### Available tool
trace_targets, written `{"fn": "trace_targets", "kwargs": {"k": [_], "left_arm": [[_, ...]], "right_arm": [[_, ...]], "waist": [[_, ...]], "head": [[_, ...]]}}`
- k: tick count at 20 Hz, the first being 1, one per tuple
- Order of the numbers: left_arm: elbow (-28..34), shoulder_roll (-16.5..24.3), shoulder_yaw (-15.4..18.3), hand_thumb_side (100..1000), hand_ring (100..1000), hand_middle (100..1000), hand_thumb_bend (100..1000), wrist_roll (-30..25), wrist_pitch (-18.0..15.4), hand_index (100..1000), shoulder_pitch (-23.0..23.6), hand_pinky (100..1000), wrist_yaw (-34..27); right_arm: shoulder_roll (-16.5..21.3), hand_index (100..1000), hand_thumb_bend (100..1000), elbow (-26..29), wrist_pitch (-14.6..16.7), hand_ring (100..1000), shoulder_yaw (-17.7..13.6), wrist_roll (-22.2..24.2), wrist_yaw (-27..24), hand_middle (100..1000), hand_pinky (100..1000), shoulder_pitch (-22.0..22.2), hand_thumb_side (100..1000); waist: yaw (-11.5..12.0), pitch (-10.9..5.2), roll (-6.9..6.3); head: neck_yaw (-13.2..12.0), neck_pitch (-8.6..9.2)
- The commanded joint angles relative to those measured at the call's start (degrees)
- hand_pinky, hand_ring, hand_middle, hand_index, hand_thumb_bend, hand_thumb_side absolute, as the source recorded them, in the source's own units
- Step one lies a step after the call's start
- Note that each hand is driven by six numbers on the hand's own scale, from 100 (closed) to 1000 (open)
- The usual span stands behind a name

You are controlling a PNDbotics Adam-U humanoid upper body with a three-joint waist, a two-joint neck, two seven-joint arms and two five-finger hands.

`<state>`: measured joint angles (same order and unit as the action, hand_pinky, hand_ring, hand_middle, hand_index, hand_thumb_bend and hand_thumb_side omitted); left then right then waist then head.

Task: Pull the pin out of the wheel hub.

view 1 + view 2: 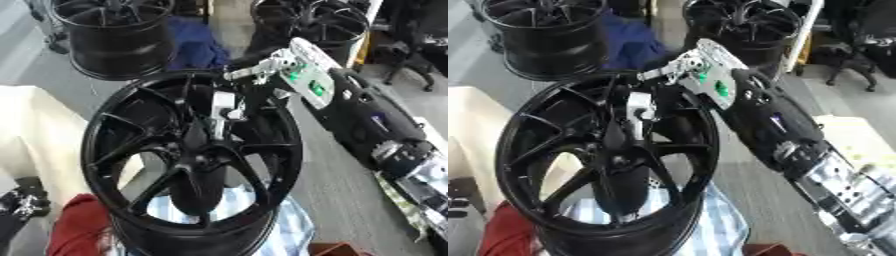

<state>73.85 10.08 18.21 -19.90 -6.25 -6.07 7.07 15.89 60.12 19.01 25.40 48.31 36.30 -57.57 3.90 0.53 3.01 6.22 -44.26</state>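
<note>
Floor with spare rims behind; right robot hand (220, 111) reaching into wheel hub (194, 150)

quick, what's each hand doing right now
Right hand: reaching into the wheel near the hub; grip cannot be told.
Left hand: low at left edge; fingers unclear.

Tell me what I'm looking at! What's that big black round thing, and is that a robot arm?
Yes. Both pictures come from the two eyes in a robot's head, looking down, so they look almost alike. The big black round thing is a car wheel with spokes. The robot's right arm comes in from the right, and its right hand reaches into the wheel's middle, where it should pull out a pin. I cannot make out the pin, or whether the fingers hold anything. The left hand waits at the lower left. Two more wheels stand behind.
</note>
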Motion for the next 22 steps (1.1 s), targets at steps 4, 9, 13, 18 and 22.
{"fn": "trace_targets", "kwargs": {"k": [4, 9, 13, 18, 22], "left_arm": [[1.2, 0.5, -0.2, 518, 661, 636, 100, -0.3, 0.1, 802, -0.8, 635, 0.3], [1.2, 0.4, -0.2, 519, 662, 636, 100, -0.4, 0.2, 802, -0.7, 635, 0.3], [1.1, 0.4, -0.1, 520, 662, 636, 100, -0.5, 0.3, 802, -0.5, 636, 0.2], [1.0, 0.7, 0.2, 519, 662, 636, 100, -0.3, 0.4, 802, 0.0, 635, 0.1], [0.7, 1.1, 0.7, 519, 663, 636, 100, 0.2, 0.4, 802, 0.6, 635, 0.0]], "right_arm": [[0.7, 820, 100, 2.8, 2.3, 487, -0.9, -0.4, -1.6, 478, 460, -2.0, 385], [2.4, 808, 100, 4.4, 1.4, 479, -1.3, 0.0, -4.3, 471, 451, -3.9, 372], [4.6, 782, 100, 5.9, -0.1, 466, -2.1, 0.1, -7.3, 459, 434, -5.1, 360], [9.5, 749, 100, 9.3, -2.7, 453, -3.8, -1.2, -11.8, 448, 421, -5.6, 344], [15.0, 749, 100, 12.8, -5.2, 451, -5.7, -3.1, -15.0, 446, 420, -4.2, 333]], "waist": [[0.1, -0.87, -0.37], [0.0, -1.11, -0.41], [-0.1, -1.40, -0.34], [-1.0, -1.85, -0.14], [-2.4, -2.27, 0.13]], "head": [[0.1, 0.14], [0.2, 0.14], [0.0, 0.14], [-0.8, 0.14], [-1.9, 0.14]]}}
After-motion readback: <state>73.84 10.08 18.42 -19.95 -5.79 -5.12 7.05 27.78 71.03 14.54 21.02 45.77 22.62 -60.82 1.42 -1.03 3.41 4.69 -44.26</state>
